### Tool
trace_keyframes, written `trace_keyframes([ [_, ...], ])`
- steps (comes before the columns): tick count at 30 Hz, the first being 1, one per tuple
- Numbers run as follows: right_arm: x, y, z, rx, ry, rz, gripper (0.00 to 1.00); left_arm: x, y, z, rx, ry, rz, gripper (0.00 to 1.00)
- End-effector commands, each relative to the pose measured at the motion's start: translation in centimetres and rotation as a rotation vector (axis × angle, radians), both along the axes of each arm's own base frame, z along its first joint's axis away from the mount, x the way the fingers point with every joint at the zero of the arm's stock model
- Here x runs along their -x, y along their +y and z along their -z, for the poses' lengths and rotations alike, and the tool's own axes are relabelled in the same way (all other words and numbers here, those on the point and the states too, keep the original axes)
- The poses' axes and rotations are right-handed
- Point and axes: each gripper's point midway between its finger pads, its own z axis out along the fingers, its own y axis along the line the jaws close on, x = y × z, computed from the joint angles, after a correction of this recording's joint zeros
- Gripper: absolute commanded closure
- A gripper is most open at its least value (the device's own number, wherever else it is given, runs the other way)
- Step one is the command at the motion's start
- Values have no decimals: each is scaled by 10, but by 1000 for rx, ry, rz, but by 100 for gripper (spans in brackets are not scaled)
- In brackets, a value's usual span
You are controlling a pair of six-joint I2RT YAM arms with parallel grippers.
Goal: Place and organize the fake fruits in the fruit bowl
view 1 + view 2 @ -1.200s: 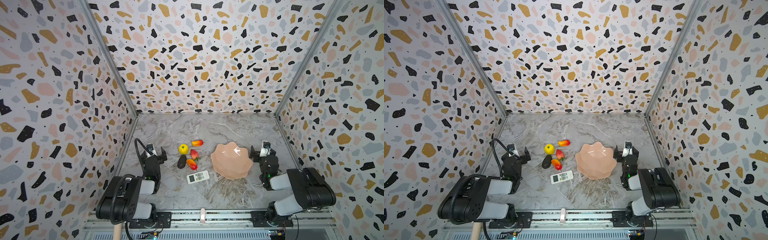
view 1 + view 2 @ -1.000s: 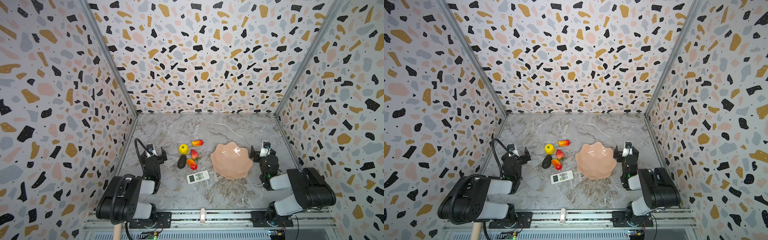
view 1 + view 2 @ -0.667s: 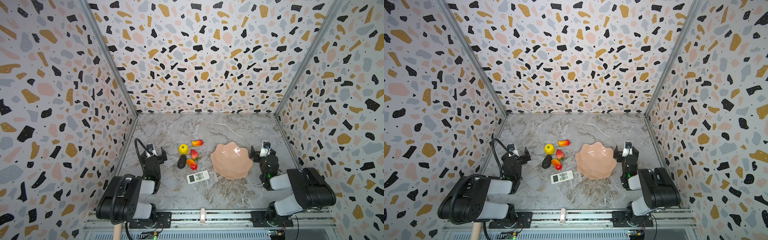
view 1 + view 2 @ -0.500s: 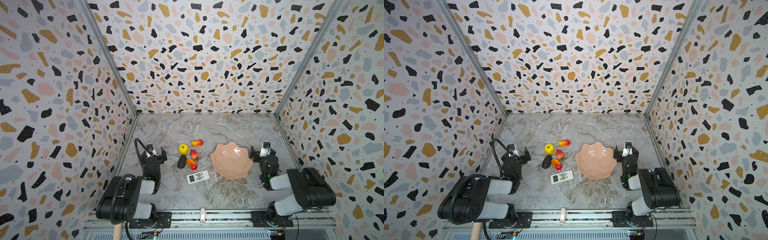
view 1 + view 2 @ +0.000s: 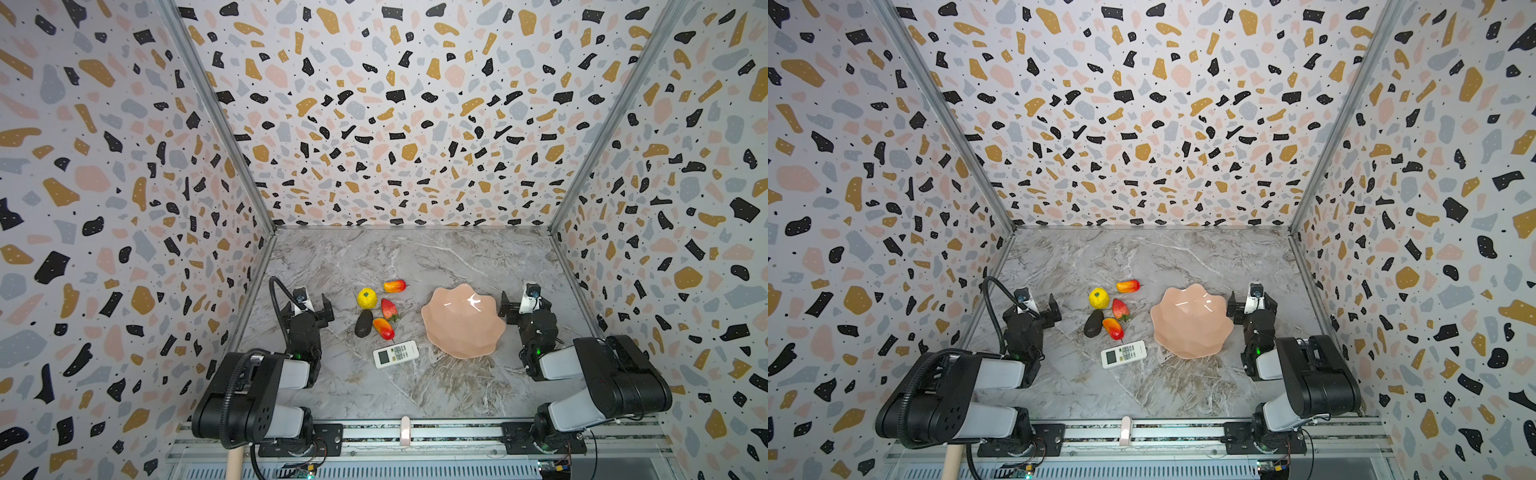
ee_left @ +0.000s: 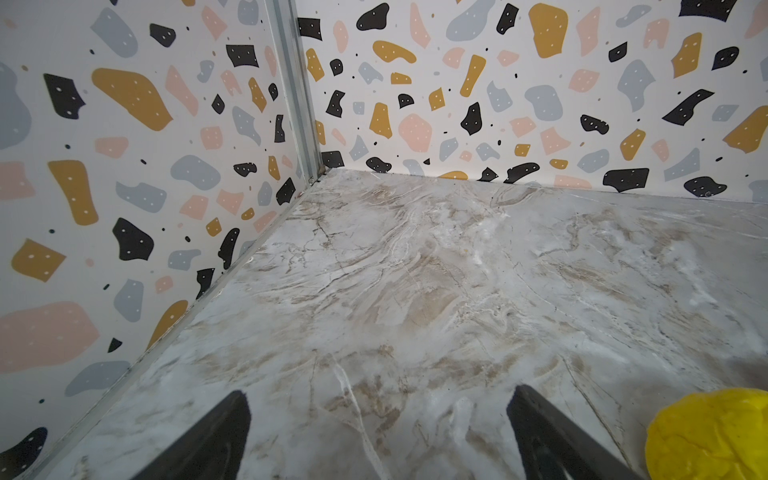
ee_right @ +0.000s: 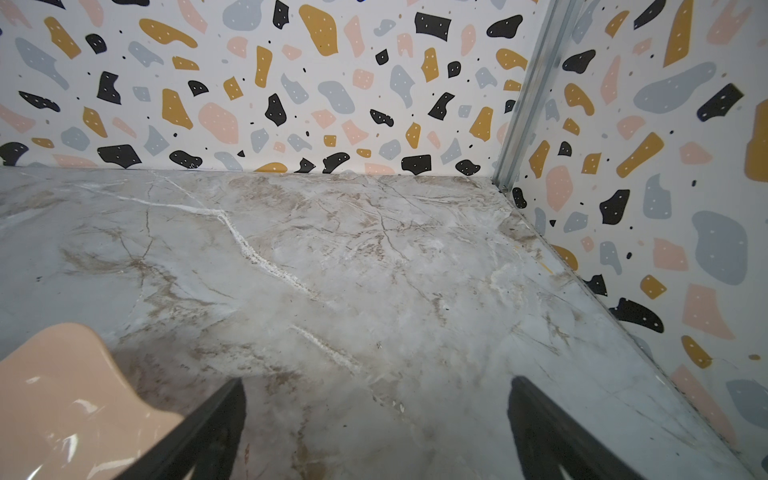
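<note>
A yellow ball (image 5: pixel 367 298), a strawberry (image 5: pixel 388 309) just beside it, a red-orange oval (image 5: pixel 394 286) behind them, and a second red-orange oval (image 5: pixel 383 328) next to a blackish oval (image 5: pixel 363 323) lie clustered on the table (image 5: pixel 415 257), all outside the pink bowl (image 5: pixel 461 322) to their right. A white remote (image 5: pixel 395 354) lies in front. The left claw (image 6: pixel 378 399) sits low near the yellow ball, the right claw (image 7: pixel 376 386) beside the bowl's rim. Both are spread wide and hold nothing.
</note>
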Motion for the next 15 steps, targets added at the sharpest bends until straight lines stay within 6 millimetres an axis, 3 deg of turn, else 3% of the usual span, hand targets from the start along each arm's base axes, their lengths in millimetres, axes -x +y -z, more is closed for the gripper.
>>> trace_keyframes([
  [1,3,-3,-16,6,-63,17,1,-1,5,-25,-2,-98,-30,0],
  [3,6,-2,-38,34,-80,65,1,5,19,-46,15,-126,-126,0],
  [5,9,5,-72,53,-119,53,1,8,28,-66,34,-94,-193,0],
  [8,6,26,-118,10,-119,-33,1,18,28,-100,101,-117,-204,0],
  [11,3,66,-148,-64,-47,-161,1,27,21,-124,180,-71,-177,0],
  [15,6,157,-161,-138,97,-378,1,38,3,-138,195,79,-79,0],
])
